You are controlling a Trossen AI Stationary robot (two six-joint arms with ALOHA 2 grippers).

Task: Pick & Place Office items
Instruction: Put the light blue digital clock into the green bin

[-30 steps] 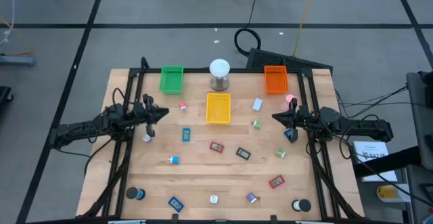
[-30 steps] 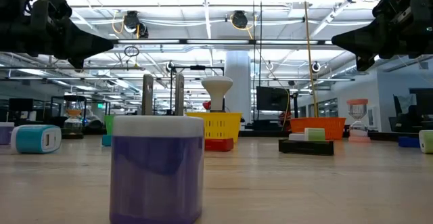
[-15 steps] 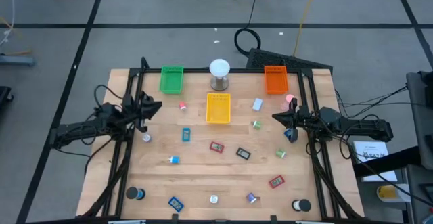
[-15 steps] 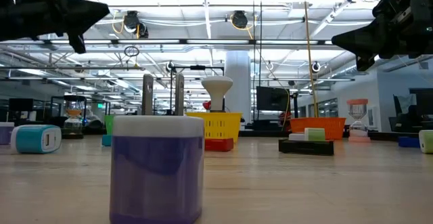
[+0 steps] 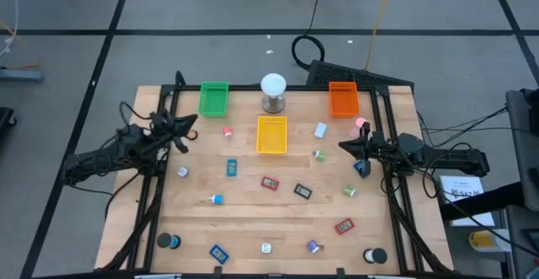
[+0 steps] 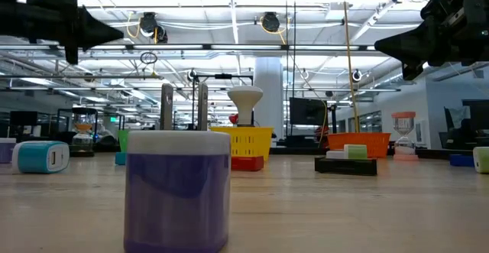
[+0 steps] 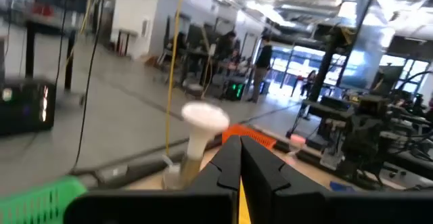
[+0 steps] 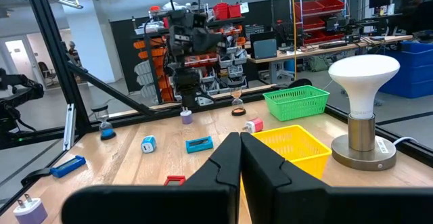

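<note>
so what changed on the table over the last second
The left pincer swung back toward the table's far left edge, ending nearer the green tray, and closed with nothing in it. The right pincer stayed shut above the table's right side. The yellow tray, orange tray and scattered office items did not move.

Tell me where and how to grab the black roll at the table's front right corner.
Come straight down on the black roll, gripper fingers straddling its outer rim. It lies flat with its round face up and stands apart from the other items, so a top-down pinch across its width looks safest.
</note>
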